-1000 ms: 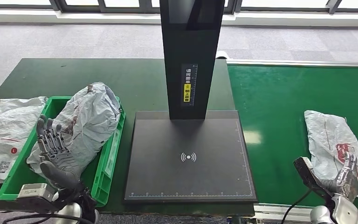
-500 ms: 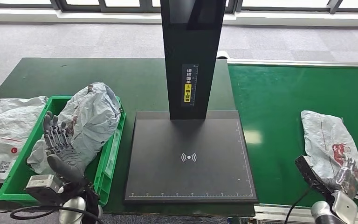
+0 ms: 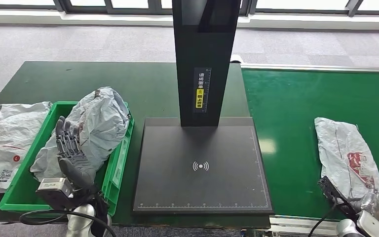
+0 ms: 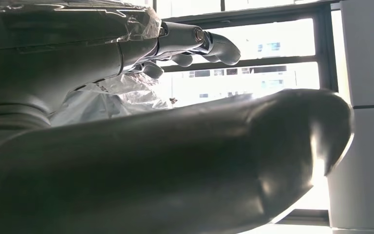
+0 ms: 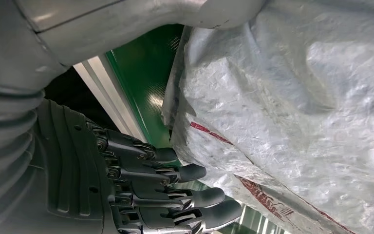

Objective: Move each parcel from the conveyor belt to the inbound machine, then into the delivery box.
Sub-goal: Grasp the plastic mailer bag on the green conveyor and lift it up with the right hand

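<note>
While the left hand [image 3: 74, 160] hovers open over the green crate [image 3: 112, 174] at lower left, the empty, spread right hand [image 3: 372, 201] nears a soft, crinkly poly-bag parcel [image 3: 348, 153] on the conveyor belt [image 3: 286, 108] at right, likely light and best gathered mid-body.

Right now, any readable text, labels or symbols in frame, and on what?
Strip label on the scanner column: Chinese characters, black and yellow, too small to read.
Scan platform: white wireless-wave symbol, no words.
Parcel on the conveyor belt: red print, illegible.
Parcels left of the green bin: QR-style code and red marks, illegible.
</note>
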You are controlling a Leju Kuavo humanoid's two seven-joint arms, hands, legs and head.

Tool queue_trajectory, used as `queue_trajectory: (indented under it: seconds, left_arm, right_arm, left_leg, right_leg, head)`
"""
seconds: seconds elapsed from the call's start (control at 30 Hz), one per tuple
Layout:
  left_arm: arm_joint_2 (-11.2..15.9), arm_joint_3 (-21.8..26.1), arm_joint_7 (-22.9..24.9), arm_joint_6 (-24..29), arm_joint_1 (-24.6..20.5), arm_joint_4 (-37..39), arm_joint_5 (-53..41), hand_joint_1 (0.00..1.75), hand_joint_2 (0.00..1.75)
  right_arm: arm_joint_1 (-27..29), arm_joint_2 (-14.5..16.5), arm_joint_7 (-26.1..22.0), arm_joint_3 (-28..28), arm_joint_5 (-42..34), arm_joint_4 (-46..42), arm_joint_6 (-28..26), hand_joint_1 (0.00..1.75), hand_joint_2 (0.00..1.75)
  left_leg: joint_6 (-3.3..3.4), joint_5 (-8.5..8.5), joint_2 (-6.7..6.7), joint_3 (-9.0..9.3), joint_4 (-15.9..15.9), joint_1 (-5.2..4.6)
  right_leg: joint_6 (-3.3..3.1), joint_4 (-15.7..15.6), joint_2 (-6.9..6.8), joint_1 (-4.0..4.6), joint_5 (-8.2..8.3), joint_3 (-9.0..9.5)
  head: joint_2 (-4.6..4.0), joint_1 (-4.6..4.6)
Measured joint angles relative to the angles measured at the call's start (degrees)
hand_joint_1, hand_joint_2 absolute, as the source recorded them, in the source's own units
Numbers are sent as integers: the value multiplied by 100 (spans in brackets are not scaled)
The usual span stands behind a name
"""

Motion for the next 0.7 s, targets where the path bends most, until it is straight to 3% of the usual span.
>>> queue_trajectory:
  seconds: [0.03,0.07,0.53,0.7]
  left_arm:
    - [2,0,0,0,3,16,-1,0,0]
    - [5,0,0,1,7,26,-2,0,0]
    - [23,0,11,33,112,8,-104,0,0]
    - [22,26,17,81,219,-106,-111,0,0]
  right_arm:
    - [-5,1,-35,0,9,4,8,148,175]
    - [-11,5,-78,0,22,8,12,175,175]
    - [-100,79,-467,0,99,35,-95,175,175]
    - [-112,213,-1115,-2,-163,-37,-889,175,175]
  left_leg:
    - [2,1,-1,0,2,0]
    - [3,2,-2,0,3,0]
    - [12,7,-2,-7,10,1]
    - [11,8,-1,-17,8,3]
  right_leg:
    - [2,-1,-2,0,1,3]
    - [4,-2,-3,0,2,5]
    - [17,-6,-6,2,14,4]
    - [15,-1,-3,3,14,-7]
  head:
    - [0,0]
    - [0,1]
    - [0,0]
    - [0,1]
